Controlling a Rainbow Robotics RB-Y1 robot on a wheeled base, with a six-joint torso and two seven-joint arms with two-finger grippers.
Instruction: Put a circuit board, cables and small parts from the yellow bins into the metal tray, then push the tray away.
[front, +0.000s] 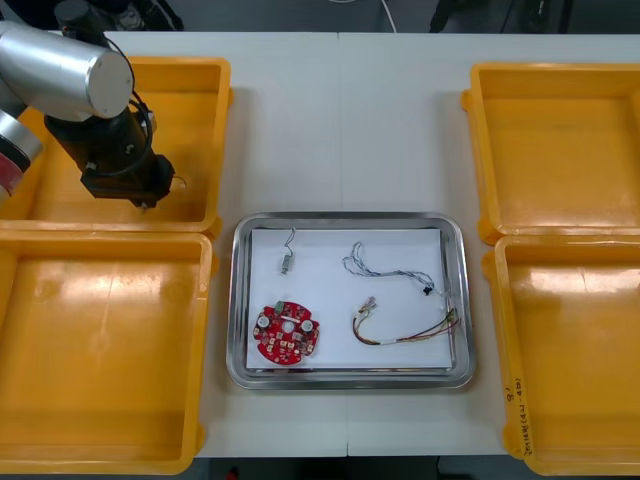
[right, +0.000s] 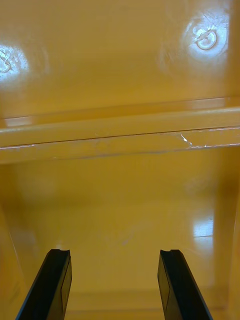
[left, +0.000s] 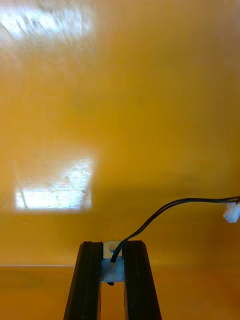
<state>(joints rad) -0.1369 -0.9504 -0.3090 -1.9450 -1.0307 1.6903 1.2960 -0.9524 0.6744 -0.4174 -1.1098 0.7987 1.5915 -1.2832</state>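
Observation:
My left gripper (front: 147, 201) is low inside the far-left yellow bin (front: 190, 85), close to its near wall. In the left wrist view it (left: 112, 246) is shut on the metal end of a black cable (left: 165, 210), which curves away to a white plug (left: 232, 212) above the bin's floor. The metal tray (front: 240, 300), white inside, holds a round red circuit board (front: 285, 333), a small metal part (front: 287, 262), a twisted blue and white cable (front: 385, 268) and a red and yellow cable (front: 405, 330). My right gripper (right: 114, 252) stands open over an orange bin floor, nothing between its fingers.
The near-left bin (front: 100, 350), far-right bin (front: 555, 140) and near-right bin (front: 570, 350) look bare inside. Bare table lies beyond the tray, between the far bins. In the right wrist view two bin rims (right: 120, 135) meet ahead of the fingers.

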